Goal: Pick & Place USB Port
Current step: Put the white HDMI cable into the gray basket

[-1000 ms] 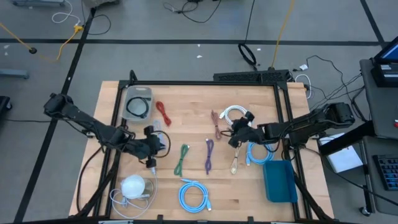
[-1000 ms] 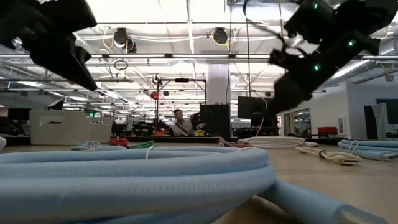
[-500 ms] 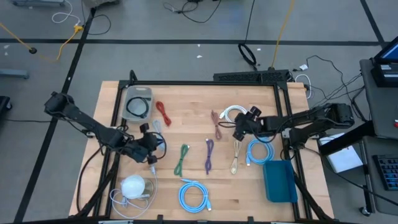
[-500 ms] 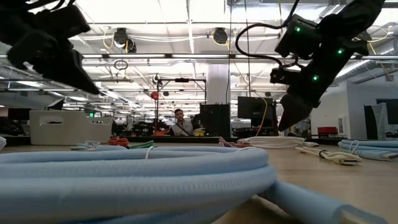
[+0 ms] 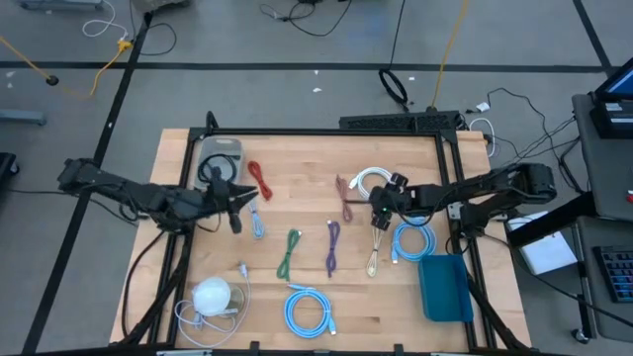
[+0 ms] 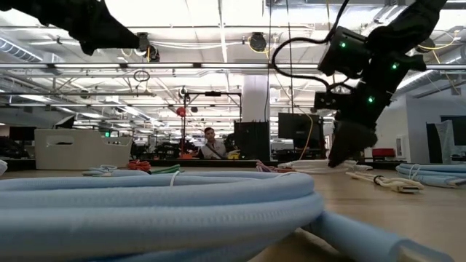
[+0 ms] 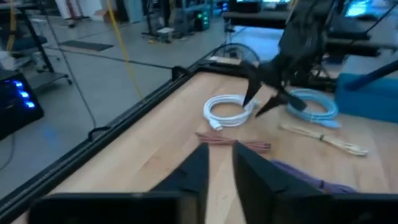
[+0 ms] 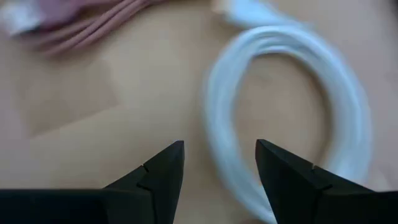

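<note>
Several coiled and bundled cables lie flat on the wooden table [image 5: 297, 213]. A white coil [image 5: 368, 181] lies right of centre, with a brown bundle [image 5: 343, 198] beside it. My right gripper [image 5: 379, 210] hangs open just above the white coil [image 8: 280, 118], fingers pointing down, one tip over the coil's near loop. In the low view the right gripper [image 6: 341, 156] hovers close over the table. My left gripper [image 5: 237, 206] is raised over the table's left half. Its fingers [image 7: 221, 158] stand a narrow gap apart, empty, facing the white coil [image 7: 229, 111].
A red cable [image 5: 260, 180], green [image 5: 289, 252], purple [image 5: 332, 247] and beige [image 5: 374, 252] cables, two light blue coils [image 5: 410, 240] [image 5: 309, 309] and a small pale blue cable [image 5: 255, 222] are spread about. A teal box [image 5: 444, 287], a white round object [image 5: 211, 295] and a clear container [image 5: 220, 165] sit near the edges.
My right gripper has come down toward the white coil and stayed open. My left gripper has risen and moved toward the table's far edge, away from the small connector near the white round object.
</note>
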{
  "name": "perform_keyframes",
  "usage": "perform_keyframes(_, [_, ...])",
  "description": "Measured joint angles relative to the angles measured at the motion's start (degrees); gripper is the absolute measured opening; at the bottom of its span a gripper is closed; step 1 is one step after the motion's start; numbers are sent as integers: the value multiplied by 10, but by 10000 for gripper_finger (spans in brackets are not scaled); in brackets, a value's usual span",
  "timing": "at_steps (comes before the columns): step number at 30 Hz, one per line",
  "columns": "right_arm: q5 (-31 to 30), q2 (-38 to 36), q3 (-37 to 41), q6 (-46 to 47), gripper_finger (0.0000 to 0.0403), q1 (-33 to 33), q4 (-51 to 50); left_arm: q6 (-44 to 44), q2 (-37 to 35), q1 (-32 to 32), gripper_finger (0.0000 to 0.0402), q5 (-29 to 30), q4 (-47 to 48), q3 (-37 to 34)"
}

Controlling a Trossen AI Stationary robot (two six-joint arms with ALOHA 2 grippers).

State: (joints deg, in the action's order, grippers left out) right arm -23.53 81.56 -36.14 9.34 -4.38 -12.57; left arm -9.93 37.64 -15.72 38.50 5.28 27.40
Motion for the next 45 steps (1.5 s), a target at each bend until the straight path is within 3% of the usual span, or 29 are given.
perform_keyframes(7, [9, 71, -3, -43, 200, -2, 41, -7, -12, 21, 202, -11, 28, 0])
perform_keyframes(12, [54, 99, -2, -44, 173, -21, 58, -4, -5, 21, 245, -11, 20, 0])
perform_keyframes(19, [52, 99, -2, -23, 20, -14, 36, -13, -6, 21, 214, -10, 22, 0])
perform_keyframes(25, [-37, 88, -24, -6, 12, 19, -76, -35, -5, 24, 165, -5, 21, 0])
perform_keyframes(29, [-151, 92, -67, -10, 12, 70, -194, -85, 5, 41, 144, 38, 21, 0])
perform_keyframes(32, [-261, 87, -125, -18, 12, 122, -204, -116, 16, 73, 144, 41, 16, 0])
perform_keyframes(36, [-352, 95, -183, -117, 12, 187, -150, -114, 32, 133, 163, -48, -26, 0])
perform_keyframes(39, [-391, 99, -222, -261, 12, 224, -16, -94, 41, 179, 181, -137, -76, 0])
perform_keyframes(42, [-351, 117, -250, -389, 12, 251, 38, -90, 43, 241, 194, -253, -120, 0])
perform_keyframes(45, [-319, 159, -299, -436, 12, 257, 21, -127, 52, 319, 203, -430, -149, 0])
